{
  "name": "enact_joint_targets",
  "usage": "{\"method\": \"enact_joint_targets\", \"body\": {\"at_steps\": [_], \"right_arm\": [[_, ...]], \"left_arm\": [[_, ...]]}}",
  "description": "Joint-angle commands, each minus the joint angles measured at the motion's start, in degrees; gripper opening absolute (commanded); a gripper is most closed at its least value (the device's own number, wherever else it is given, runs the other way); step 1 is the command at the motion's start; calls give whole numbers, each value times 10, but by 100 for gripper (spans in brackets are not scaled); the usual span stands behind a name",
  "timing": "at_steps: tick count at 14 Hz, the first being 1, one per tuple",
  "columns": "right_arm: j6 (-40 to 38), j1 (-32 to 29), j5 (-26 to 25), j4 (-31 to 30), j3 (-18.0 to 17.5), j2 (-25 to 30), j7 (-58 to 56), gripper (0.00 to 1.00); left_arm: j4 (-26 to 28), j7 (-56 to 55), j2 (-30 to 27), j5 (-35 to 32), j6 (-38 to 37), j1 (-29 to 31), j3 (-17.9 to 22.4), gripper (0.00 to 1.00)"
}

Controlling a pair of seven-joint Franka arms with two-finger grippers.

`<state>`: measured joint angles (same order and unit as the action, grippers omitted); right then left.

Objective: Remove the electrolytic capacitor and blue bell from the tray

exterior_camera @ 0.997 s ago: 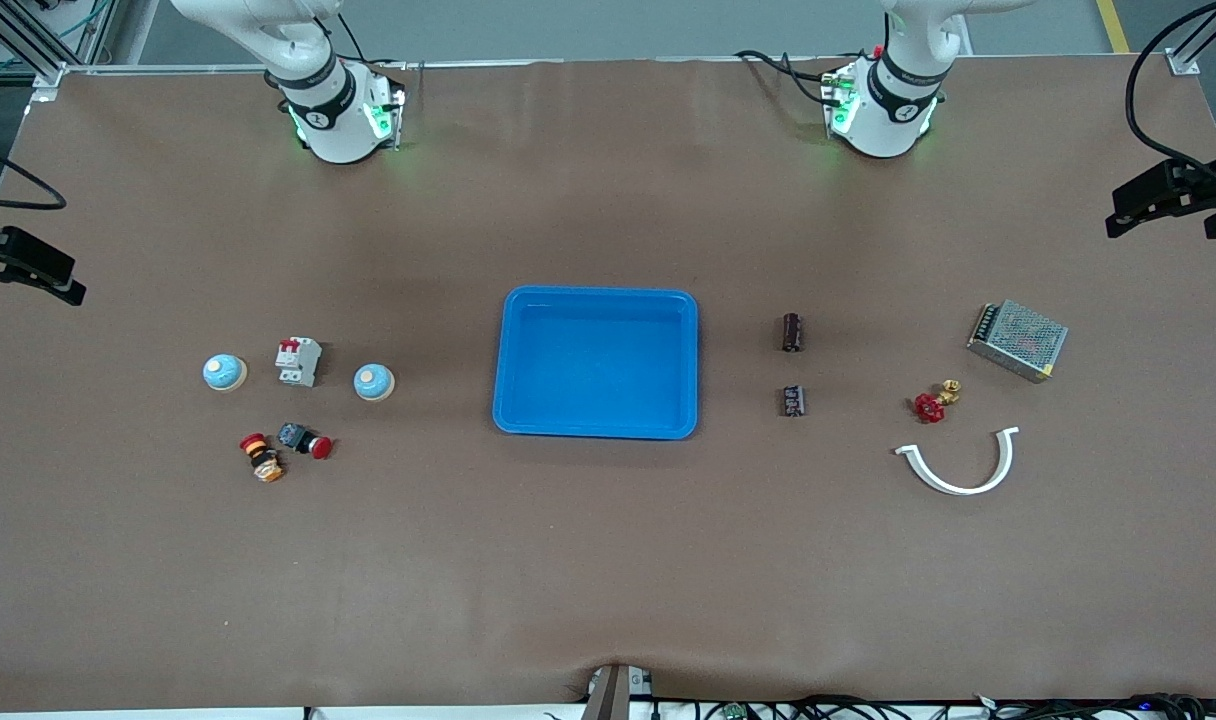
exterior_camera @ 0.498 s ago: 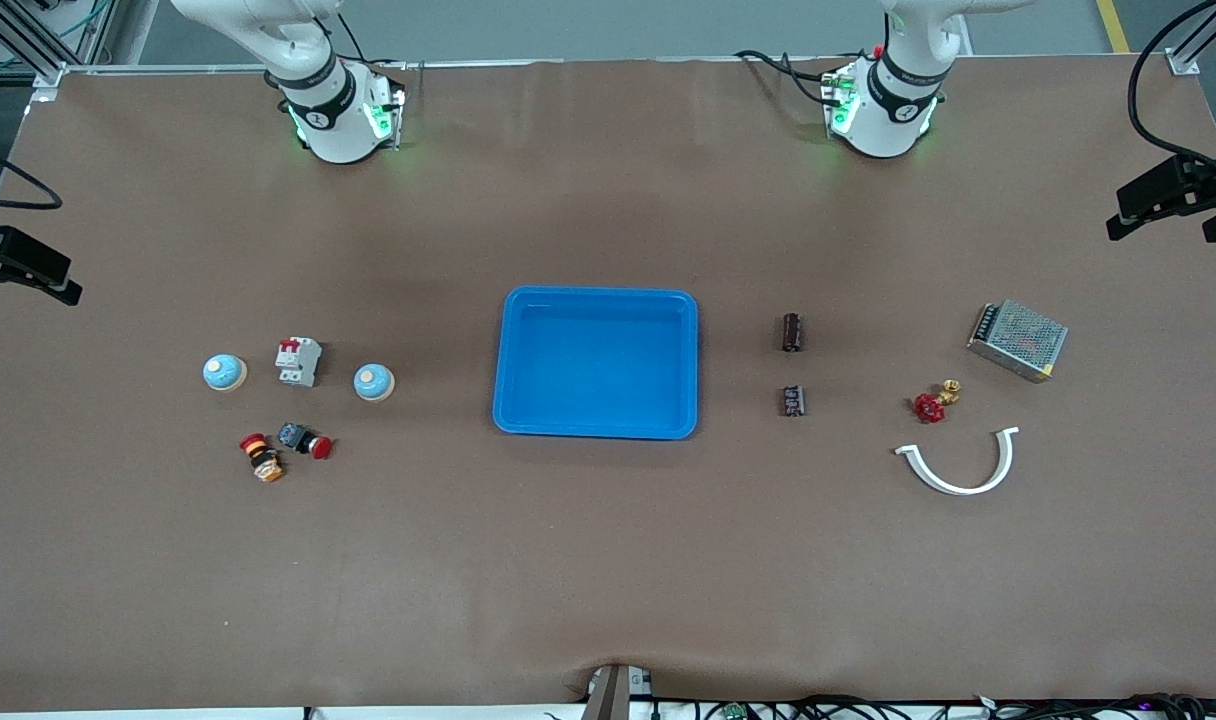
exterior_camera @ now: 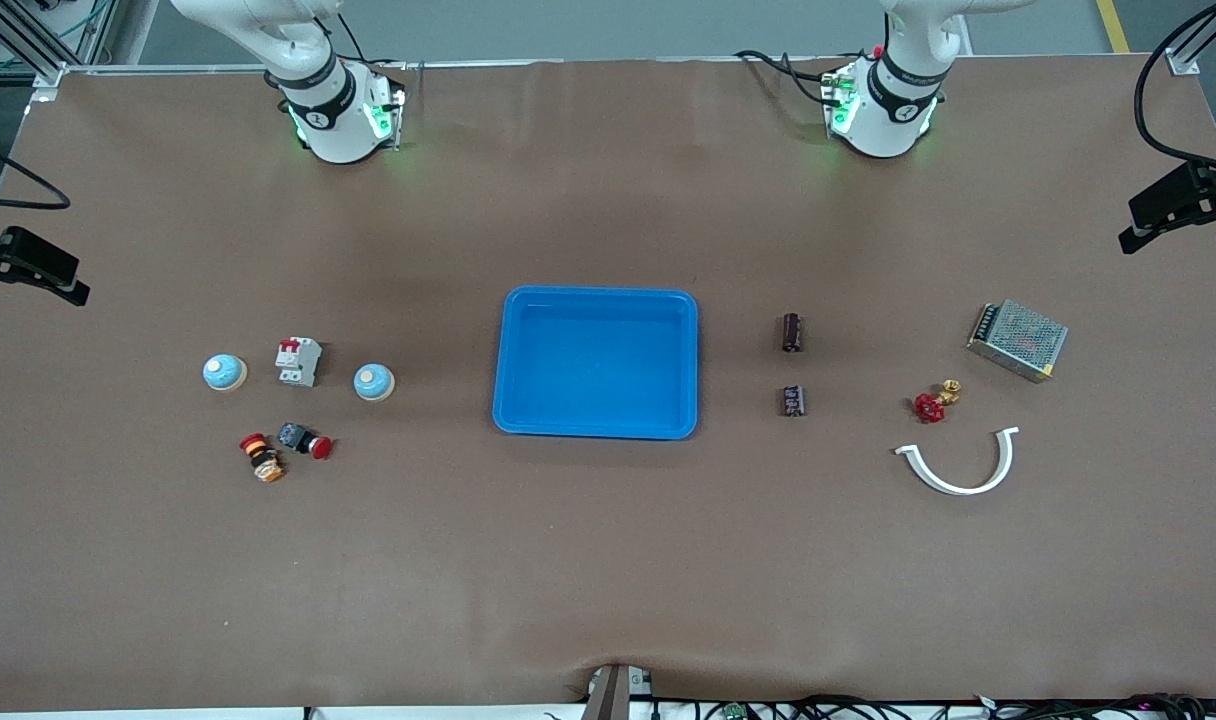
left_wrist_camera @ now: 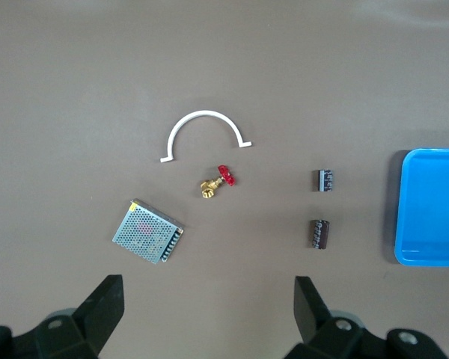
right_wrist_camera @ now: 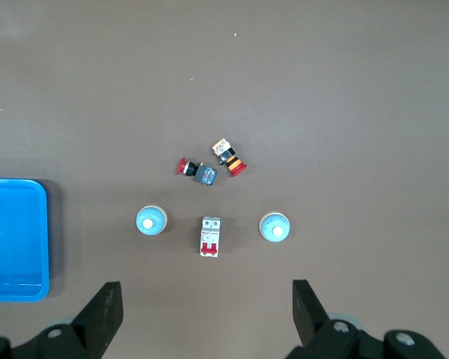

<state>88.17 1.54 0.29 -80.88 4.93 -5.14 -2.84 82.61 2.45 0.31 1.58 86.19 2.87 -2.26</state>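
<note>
A blue tray (exterior_camera: 596,300) is seen at the middle of the brown counter (exterior_camera: 608,560), and nothing is held in it. Toward the left arm's end, two dark capacitors are found just beside the tray: one capacitor (exterior_camera: 792,332) lies farther from the front camera; the second capacitor (exterior_camera: 792,401) lies nearer to it, the two being apart from each other. Further toward that end are placed a red-handled brass valve (exterior_camera: 932,403), a white curved bracket (exterior_camera: 961,467) and a metal mesh power supply (exterior_camera: 1017,340). Toward the right arm's end, one blue bell (exterior_camera: 374,381) is set near the tray, and a second blue bell (exterior_camera: 225,372) is set closer to the counter's end; a white circuit breaker (exterior_camera: 298,361) is stood between them. Nearer to the front camera than the breaker, a red push button (exterior_camera: 305,440) and an orange-and-red switch (exterior_camera: 261,457) are laid close together.

The left end effector (left_wrist_camera: 209,307) is held high over the power supply and the capacitors, its fingers spread wide with nothing between them; the right end effector (right_wrist_camera: 206,310) is held high over the breaker and the bells, likewise spread wide and empty.
</note>
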Motion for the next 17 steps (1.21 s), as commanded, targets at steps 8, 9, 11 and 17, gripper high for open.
{"method": "enact_joint_targets", "body": {"at_steps": [8, 9, 11, 17], "right_arm": [[-5, -1, 6, 13, -1, -7, 0, 100], [-5, 0, 6, 13, -1, -7, 0, 100], [-5, 0, 5, 13, -1, -7, 1, 100], [-3, -7, 4, 14, 0, -7, 5, 100]], "left_arm": [[0, 26, -5, 10, 18, 2, -6, 100], [-1, 27, -5, 11, 18, 4, -6, 100], [-1, 27, -5, 10, 18, 4, -6, 100], [-1, 27, -5, 11, 24, 1, -6, 100]]}}
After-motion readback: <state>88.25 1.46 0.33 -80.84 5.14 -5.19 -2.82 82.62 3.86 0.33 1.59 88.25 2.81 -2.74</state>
